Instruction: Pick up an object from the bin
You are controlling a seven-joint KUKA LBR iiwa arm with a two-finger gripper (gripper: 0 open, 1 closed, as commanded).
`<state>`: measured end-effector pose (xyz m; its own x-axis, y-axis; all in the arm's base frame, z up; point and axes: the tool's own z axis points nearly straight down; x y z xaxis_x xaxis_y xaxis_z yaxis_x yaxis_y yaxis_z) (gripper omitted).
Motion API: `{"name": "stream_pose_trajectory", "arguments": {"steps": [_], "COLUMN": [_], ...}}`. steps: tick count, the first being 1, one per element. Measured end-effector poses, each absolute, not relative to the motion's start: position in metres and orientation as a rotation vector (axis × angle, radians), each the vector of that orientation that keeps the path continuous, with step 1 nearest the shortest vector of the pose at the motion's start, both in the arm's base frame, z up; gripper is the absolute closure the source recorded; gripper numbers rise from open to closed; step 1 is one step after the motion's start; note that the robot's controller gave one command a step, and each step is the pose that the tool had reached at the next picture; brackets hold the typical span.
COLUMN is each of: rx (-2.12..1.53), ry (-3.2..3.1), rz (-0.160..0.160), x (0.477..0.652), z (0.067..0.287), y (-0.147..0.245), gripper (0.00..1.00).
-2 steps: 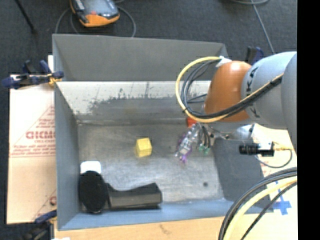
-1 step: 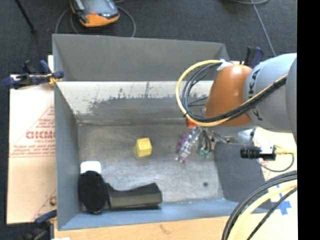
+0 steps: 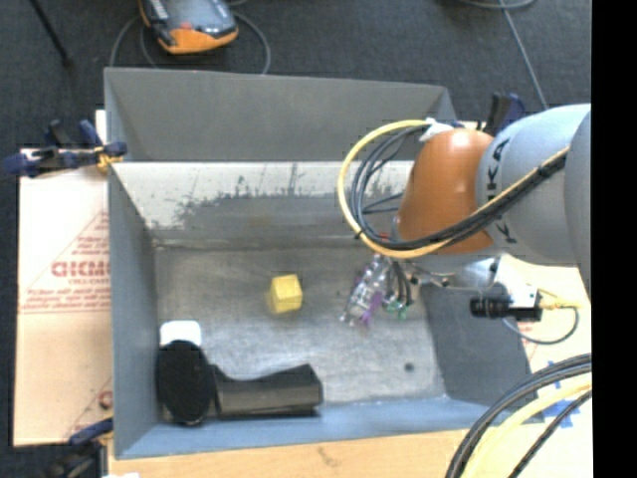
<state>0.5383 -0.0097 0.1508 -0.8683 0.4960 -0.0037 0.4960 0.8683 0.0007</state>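
End effector [image 3: 390, 300]: low in the bin [image 3: 129, 267], under the orange cover [image 3: 448, 192], near the right wall. I cannot tell if it is spread or pressed together.
Nearest thing: a clear and purple thing [image 3: 363, 297] lies just beside it, on the left. I cannot tell if it is pinched.
Doing it well: I think it should sit right over that thing, go straight down, squeeze softly and lift slowly.
Yellow block [image 3: 286, 294]: alone in the middle, well apart. It looks like an easy second pick.
Black tool [image 3: 234, 386]: along the front wall, with a white piece [image 3: 180, 333] at its left end. It looks big and likely hard to grab.
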Motion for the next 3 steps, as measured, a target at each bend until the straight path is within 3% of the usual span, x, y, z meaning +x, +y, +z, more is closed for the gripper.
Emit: {"name": "stream_pose_trajectory", "arguments": {"steps": [1, 2, 3], "rx": [0.809, 0.838, 0.839], "ry": [3.033, 3.03, 3.029], "rz": [0.0, 0.002, -0.001], "x": [0.53, 0.522, 0.522], "z": [0.147, 0.153, 0.153], "y": [-0.02, 0.021, 0.02], "gripper": [1.0, 0.0, 0.0]}}
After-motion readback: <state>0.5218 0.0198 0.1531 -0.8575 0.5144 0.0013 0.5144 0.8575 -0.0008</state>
